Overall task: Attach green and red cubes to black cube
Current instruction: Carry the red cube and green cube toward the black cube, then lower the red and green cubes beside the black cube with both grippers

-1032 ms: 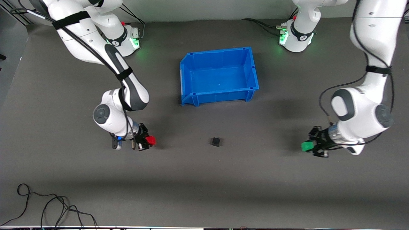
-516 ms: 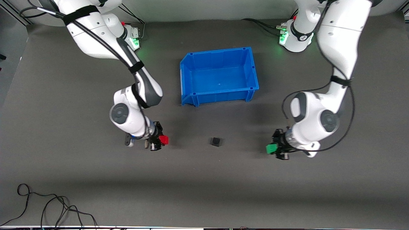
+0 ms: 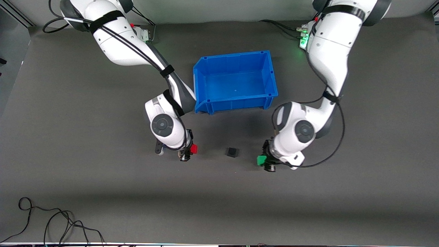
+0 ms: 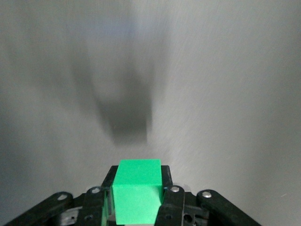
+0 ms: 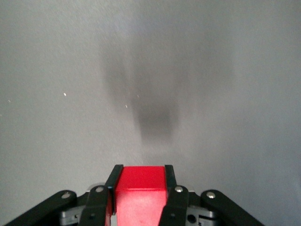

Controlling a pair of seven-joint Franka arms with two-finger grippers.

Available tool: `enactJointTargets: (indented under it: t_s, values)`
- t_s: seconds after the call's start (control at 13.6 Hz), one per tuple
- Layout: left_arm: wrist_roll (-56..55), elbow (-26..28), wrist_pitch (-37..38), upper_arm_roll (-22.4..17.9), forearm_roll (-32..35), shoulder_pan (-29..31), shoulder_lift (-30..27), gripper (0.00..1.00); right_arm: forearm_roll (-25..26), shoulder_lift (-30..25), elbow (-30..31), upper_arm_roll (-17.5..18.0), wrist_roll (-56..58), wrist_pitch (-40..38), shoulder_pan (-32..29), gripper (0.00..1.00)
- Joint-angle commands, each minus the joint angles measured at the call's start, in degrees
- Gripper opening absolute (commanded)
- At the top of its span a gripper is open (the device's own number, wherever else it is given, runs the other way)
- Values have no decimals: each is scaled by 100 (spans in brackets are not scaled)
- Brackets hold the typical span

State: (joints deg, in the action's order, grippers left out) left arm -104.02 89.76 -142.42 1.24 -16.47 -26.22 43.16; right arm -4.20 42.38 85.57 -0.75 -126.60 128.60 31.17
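The black cube (image 3: pixel 232 152) sits on the dark table, nearer to the front camera than the blue bin. My right gripper (image 3: pixel 192 149) is shut on the red cube (image 3: pixel 194 149), held low beside the black cube toward the right arm's end. The red cube (image 5: pixel 140 195) fills the space between its fingers in the right wrist view. My left gripper (image 3: pixel 263 160) is shut on the green cube (image 3: pixel 261 160), held low beside the black cube toward the left arm's end. The green cube (image 4: pixel 137 190) sits between its fingers in the left wrist view. The black cube shows in neither wrist view.
The blue bin (image 3: pixel 202 70) stands open and empty in the middle of the table, farther from the front camera than the cubes. A black cable (image 3: pixel 51 223) lies coiled at the table's near edge toward the right arm's end.
Both arms have swung inward toward the black cube, the right gripper carrying the red cube, the left gripper the green cube. The black cube has not moved.
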Motion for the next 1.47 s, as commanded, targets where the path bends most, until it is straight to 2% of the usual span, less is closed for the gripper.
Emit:
enactJointTargets:
  t_s: [0.0,0.44,1.4]
  values:
    - [-311,-257,-75,-115,117,-357,227,28,183,340,-488,-75,-602,-186,222,0]
    - [-707,-274,-374,-133,267,-656,447,28,191,781,-1060,-75,-1200,-186,381,0]
    - [-1375,-450,-419,-151,452,-876,588,29,191,807,-1078,-49,-1271,-186,573,0]
